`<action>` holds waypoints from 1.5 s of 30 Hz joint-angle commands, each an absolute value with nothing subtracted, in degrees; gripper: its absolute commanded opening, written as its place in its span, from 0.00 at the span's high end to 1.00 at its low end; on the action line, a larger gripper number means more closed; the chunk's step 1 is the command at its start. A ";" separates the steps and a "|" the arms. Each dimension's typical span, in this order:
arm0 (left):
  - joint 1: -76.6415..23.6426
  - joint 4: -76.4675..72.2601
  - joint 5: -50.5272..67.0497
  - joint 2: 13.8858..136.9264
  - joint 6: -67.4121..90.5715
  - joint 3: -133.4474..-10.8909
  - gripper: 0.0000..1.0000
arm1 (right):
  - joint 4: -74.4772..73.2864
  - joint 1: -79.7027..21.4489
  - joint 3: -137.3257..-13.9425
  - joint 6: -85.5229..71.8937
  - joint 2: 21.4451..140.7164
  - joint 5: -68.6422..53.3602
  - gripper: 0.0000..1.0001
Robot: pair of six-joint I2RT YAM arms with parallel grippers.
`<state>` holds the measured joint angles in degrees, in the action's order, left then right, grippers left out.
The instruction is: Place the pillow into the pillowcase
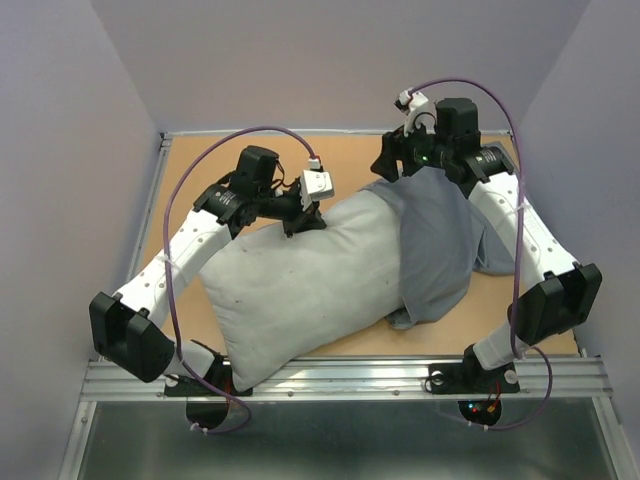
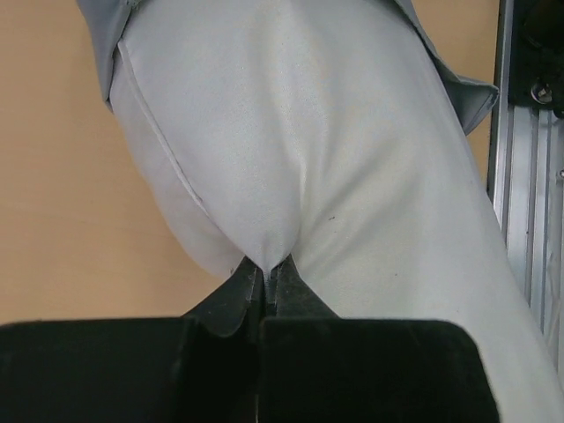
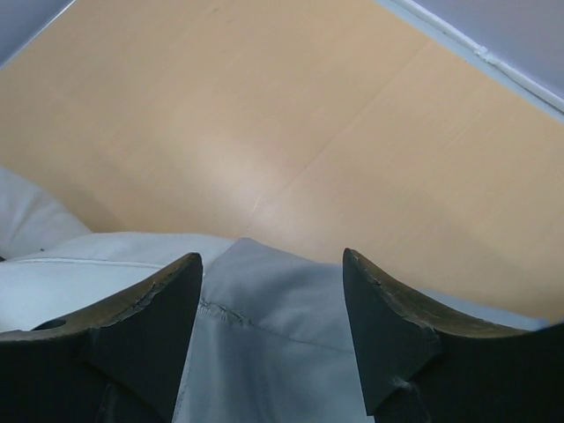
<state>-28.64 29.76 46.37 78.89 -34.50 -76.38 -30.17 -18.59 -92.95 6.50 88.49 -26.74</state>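
— What sits nearest?
— A metal rail [image 1: 350,372] along the near edge of the table [image 1: 200,170]. The near-left corner of the pillow [image 1: 300,290] overhangs it, partly hiding the left arm's base.
— The grippers?
— The left gripper [image 2: 267,275] is clamped tight on a fold of the pillow's far edge. Farther back, the right gripper [image 3: 271,264] is spread wide over the pillowcase [image 1: 440,240], gripping nothing.
— Pillow's lie?
— Diagonal, near-left to far-right, with the pillowcase covering the far-right end.
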 commanded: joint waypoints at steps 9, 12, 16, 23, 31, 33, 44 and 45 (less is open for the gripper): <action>-31.99 25.14 41.75 75.15 -36.30 -74.89 1.00 | -38.23 -20.91 -95.82 9.40 91.23 -31.12 0.33; -32.25 24.87 41.40 74.80 -36.47 -74.27 1.00 | -38.15 -22.15 -94.22 10.46 91.32 -30.06 0.34; -32.43 24.87 40.96 74.71 -36.30 -74.18 1.00 | -38.14 -22.76 -94.83 10.37 92.72 -28.13 0.56; -32.70 23.91 40.96 74.88 -35.68 -74.27 1.00 | -38.32 -23.64 -97.47 9.41 94.04 -26.63 0.99; -32.78 22.68 40.69 74.62 -35.68 -73.74 1.00 | -38.76 -23.99 -100.02 5.81 93.16 -26.11 0.61; -32.78 22.59 40.78 74.62 -35.60 -73.65 1.00 | -39.37 -24.08 -100.37 5.89 93.51 -24.09 0.40; -32.78 22.50 40.52 74.71 -35.42 -74.00 1.00 | -46.84 -24.87 -101.95 10.11 97.47 -17.13 0.47; -32.87 22.33 40.34 74.79 -35.33 -73.92 1.00 | -47.02 -24.87 -102.04 10.11 97.38 -17.40 0.52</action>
